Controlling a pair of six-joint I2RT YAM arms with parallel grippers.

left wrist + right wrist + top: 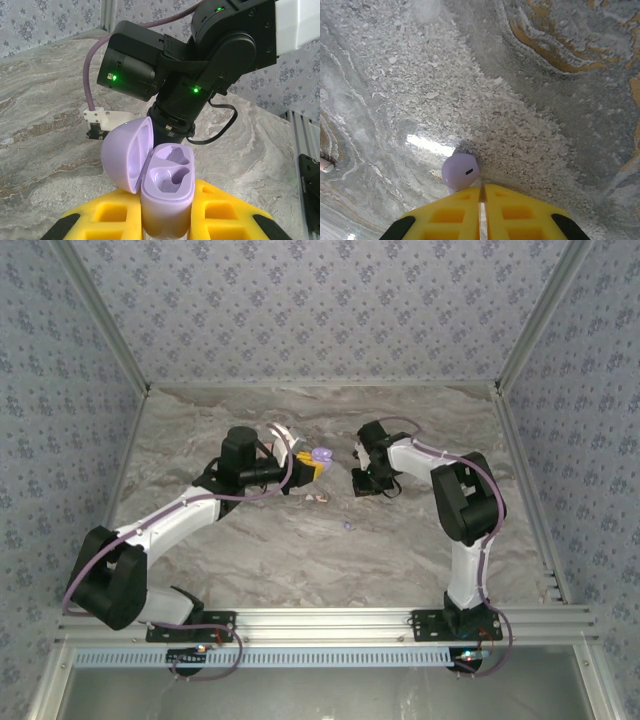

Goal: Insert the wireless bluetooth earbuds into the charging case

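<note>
The lilac charging case stands upright between the yellow fingers of my left gripper, which is shut on its body. Its lid hangs open to the left and both moulded wells are empty. From above, the case is held above the table's middle at the left gripper. My right gripper is shut, with a lilac earbud at its fingertips close over the marble. The right gripper points down, just right of the case. A pinkish-white earbud and a tiny lilac one lie on the table.
The right arm's black wrist and purple cable loom right behind the open case. A pinkish-white piece lies at the left edge of the right wrist view. The right gripper's white bracket sits behind the left gripper. Patterned walls enclose the marble table.
</note>
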